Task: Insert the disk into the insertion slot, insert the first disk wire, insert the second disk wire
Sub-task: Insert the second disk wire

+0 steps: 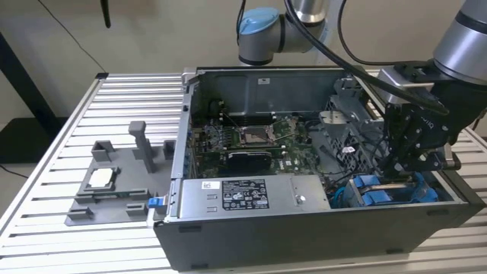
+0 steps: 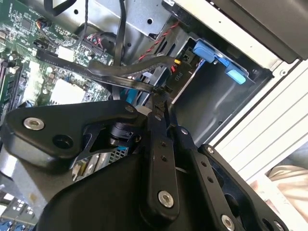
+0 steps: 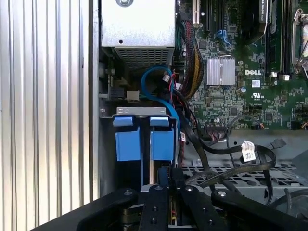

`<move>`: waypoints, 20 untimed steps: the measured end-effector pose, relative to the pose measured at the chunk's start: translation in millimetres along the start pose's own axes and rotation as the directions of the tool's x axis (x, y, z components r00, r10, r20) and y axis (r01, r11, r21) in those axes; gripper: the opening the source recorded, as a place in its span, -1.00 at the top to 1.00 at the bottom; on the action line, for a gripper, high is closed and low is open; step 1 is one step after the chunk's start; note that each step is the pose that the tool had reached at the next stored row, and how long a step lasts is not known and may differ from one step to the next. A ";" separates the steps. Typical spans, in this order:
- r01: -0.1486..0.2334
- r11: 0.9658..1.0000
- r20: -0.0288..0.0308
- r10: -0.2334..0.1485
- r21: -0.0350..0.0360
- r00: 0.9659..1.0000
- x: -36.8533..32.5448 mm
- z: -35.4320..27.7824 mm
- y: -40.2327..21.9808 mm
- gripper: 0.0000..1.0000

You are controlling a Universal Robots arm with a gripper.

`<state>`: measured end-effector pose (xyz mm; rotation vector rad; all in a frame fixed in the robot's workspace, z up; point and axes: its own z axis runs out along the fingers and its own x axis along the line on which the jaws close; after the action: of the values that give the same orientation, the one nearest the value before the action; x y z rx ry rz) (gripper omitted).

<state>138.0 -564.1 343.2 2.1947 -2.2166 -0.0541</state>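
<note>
My gripper (image 1: 394,174) reaches down into the open computer case at the exterior view's right, just above the insertion slot (image 1: 430,197), a grey metal cage with blue fittings. In the first wrist view two blue carrier ends (image 3: 162,139) sit side by side in the cage (image 3: 139,111); the disk's metal body is hidden behind them. The gripper (image 3: 167,182) is close against them. Its fingers are drawn together on a black disk wire (image 2: 137,83), and its connector (image 3: 176,174) lies at the fingertips. A blue cable (image 3: 154,91) curls above the cage.
A grey labelled power-supply box (image 1: 243,197) fills the case's front. The green motherboard (image 1: 251,142) lies behind it. Loose black cables, one with a white tag (image 3: 248,151), cross beside the cage. A grey fixture tray (image 1: 106,197) rests on the slatted table (image 1: 45,228) at the exterior view's left.
</note>
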 end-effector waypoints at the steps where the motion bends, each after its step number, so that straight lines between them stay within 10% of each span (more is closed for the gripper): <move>1: 0.000 1.000 0.000 0.000 0.000 1.000 0.0 0.1 -0.2 0.69; 20: -0.005 1.000 0.001 0.005 -0.001 1.000 0.1 6.2 -1.1 0.69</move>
<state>138.8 -564.1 336.9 2.1892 -2.2219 -0.0553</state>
